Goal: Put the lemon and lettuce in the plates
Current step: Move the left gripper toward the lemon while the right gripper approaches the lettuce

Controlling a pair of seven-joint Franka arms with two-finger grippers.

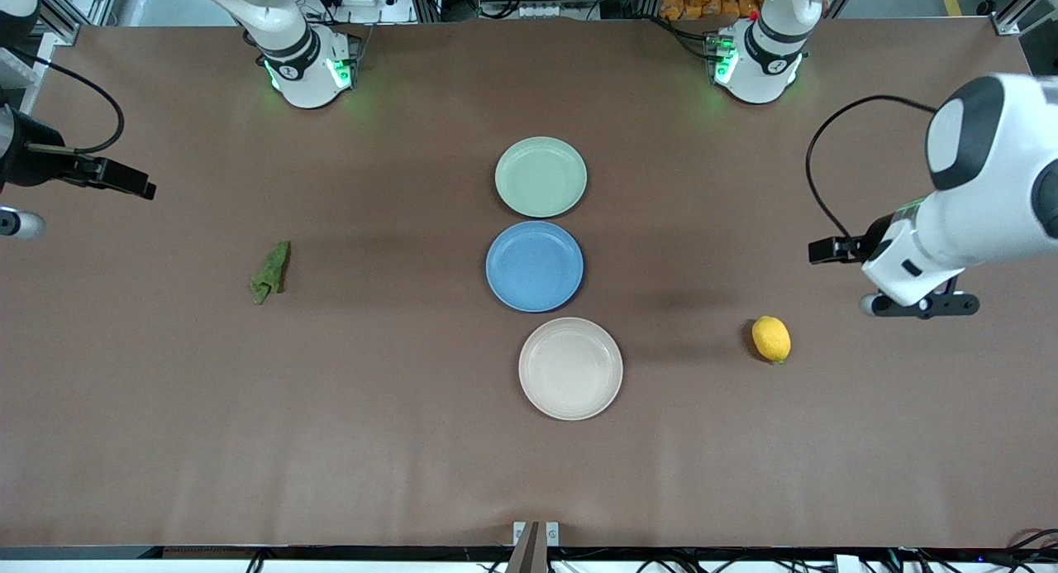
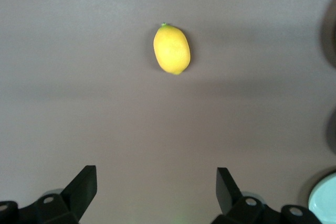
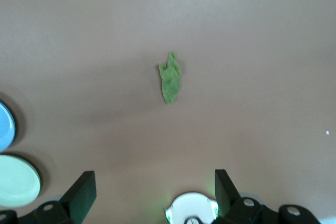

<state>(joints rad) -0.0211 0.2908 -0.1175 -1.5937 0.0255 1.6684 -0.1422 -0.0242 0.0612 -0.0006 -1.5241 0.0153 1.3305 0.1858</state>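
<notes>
**Both arms up at the table ends, fruit and leaf untouched**

While both arms hang above the brown table (image 1: 248, 441), nothing is held. Three round shallow plates run down the middle of the front view: pale mint-green plate (image 1: 540, 177) uppermost, blue plate (image 1: 535, 266) in the centre, beige-white plate (image 1: 570, 368) lowest and nearest the front camera. All three are bare.

Lemon: small oval bright-yellow fruit (image 1: 771, 339), lower right of centre in the front view, lying on the table toward the left arm's end, well apart from the beige-white plate. In the left wrist view it sits upper centre (image 2: 171, 50), a greenish tip at one end.

Lettuce: small wrinkly dark-green leaf piece (image 1: 271, 272), left of centre in the front view, flat on the table toward the right arm's end, well apart from the blue plate. The right wrist view has it at mid-frame (image 3: 170, 77).

Left gripper (image 2: 156, 190): at the right edge of the front view (image 1: 922, 304), over bare table near the lemon, fingers spread wide, nothing between them.

Right gripper (image 3: 155, 192): at the left edge of the front view, over bare table, fingers likewise spread and holding nothing; the lettuce lies apart from it.
</notes>
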